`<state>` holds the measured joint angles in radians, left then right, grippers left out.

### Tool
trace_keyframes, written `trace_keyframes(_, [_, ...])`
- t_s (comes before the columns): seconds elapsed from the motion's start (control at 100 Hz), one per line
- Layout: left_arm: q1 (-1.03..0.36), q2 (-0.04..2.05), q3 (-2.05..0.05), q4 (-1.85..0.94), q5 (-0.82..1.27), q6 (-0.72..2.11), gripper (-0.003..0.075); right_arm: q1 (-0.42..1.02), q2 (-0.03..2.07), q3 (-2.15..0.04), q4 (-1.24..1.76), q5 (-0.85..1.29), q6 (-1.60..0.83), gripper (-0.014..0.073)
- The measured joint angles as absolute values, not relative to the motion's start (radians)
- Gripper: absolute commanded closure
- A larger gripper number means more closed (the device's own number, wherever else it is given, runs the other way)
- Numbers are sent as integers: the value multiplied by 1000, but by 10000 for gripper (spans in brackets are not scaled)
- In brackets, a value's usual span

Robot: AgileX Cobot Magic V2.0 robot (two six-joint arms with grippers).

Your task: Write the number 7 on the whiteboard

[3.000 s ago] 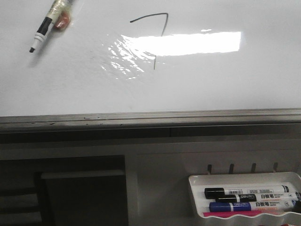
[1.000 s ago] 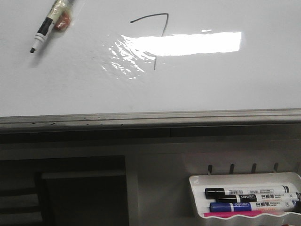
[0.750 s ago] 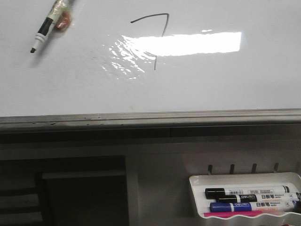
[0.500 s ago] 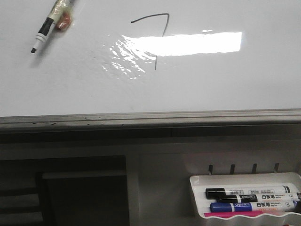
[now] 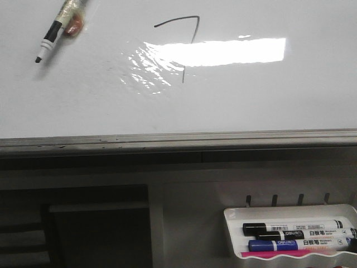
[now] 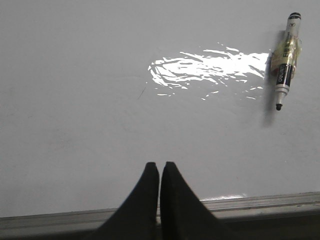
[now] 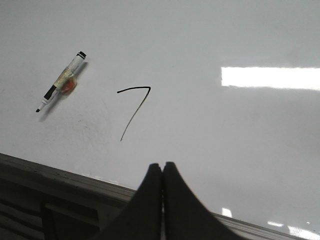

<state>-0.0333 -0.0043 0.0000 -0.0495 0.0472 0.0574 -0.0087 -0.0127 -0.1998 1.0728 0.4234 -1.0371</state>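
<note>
The whiteboard [image 5: 268,95] fills the upper front view, with bright glare and a wrinkled shiny patch. A thin dark number 7 [image 5: 187,33] is drawn on it; in the right wrist view the number 7 [image 7: 134,107] shows whole. A marker [image 5: 58,28] with a black tip and taped barrel lies loose on the board, left of the 7, and shows in both wrist views as the marker [image 6: 285,75] and the marker [image 7: 60,82]. My left gripper [image 6: 159,165] and right gripper [image 7: 162,165] are both shut and empty, above the board's near frame edge. Neither gripper appears in the front view.
The grey metal frame edge [image 5: 178,139] runs across the board's near side. Below it at the right hangs a white tray [image 5: 231,234] with black and blue markers [image 5: 295,234]. A dark recess [image 5: 72,223] lies at the lower left.
</note>
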Motion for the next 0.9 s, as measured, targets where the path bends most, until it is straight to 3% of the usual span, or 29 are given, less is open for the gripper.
trace_keyframes(0.9, [-33,-4,0,-53,55,56,741,-9,-13,-200,1057,396,-1040,657])
